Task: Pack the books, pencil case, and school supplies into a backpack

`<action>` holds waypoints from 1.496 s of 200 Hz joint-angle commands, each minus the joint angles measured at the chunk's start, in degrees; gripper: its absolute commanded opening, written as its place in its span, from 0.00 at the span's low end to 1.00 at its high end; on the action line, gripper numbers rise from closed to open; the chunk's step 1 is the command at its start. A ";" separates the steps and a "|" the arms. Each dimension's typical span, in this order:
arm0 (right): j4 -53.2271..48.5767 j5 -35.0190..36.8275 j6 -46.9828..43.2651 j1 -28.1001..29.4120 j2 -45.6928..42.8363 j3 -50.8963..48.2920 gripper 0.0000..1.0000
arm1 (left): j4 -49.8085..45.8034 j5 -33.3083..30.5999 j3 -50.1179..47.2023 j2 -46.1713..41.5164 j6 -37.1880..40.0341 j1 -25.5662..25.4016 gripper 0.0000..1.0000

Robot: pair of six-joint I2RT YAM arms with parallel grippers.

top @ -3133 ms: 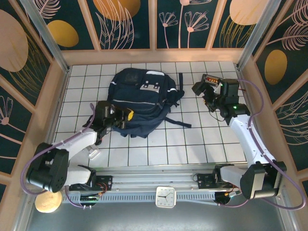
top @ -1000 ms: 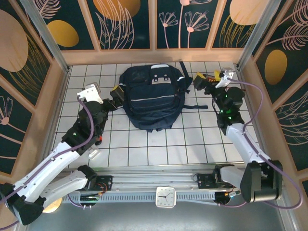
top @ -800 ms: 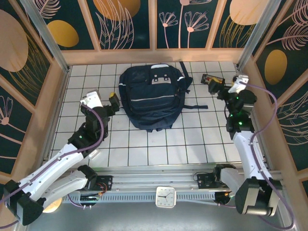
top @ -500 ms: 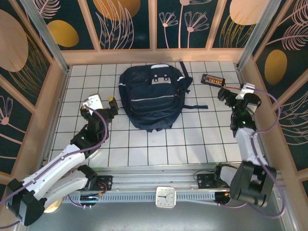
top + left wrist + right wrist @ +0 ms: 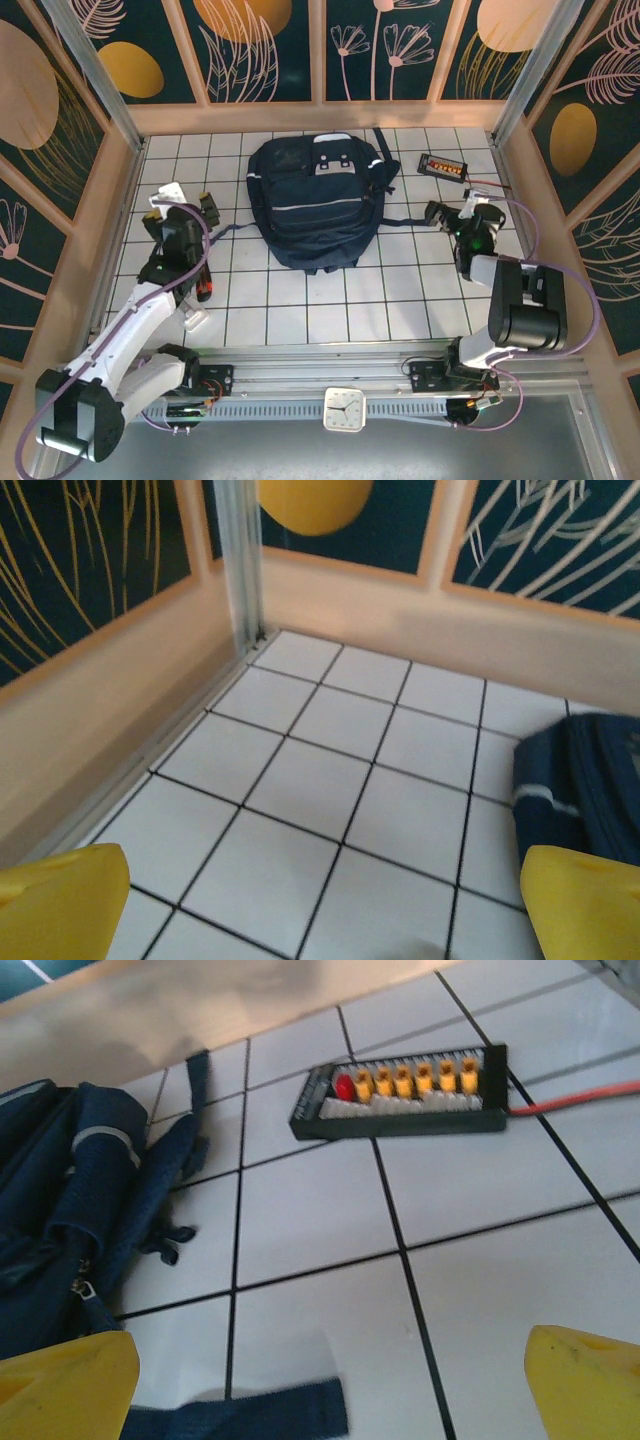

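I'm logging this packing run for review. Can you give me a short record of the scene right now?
backpack: lying flat on the white tiled table, far centre
left gripper: open, empty, over tiles left of backpack
right gripper: open, empty, low over tiles right of backpack
black connector box: on tiles beyond right gripper, red cable attached

Navy backpack [image 5: 315,215] with pale stripes, white black-gridded table [image 5: 400,290], black box [image 5: 443,166] with orange lights, red cable [image 5: 580,1097]
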 commanded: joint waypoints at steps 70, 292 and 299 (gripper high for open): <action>13.31 -1.45 -4.20 1.25 3.42 -3.97 0.99 | 27.20 13.33 -4.43 27.49 11.96 9.06 0.99; 16.58 -5.22 -6.22 1.63 2.57 -6.20 0.99 | 66.55 28.63 -23.07 30.06 11.78 14.96 0.99; 18.57 -5.10 -6.33 1.75 1.95 -7.58 0.99 | 66.55 28.63 -23.08 30.07 11.75 14.96 0.99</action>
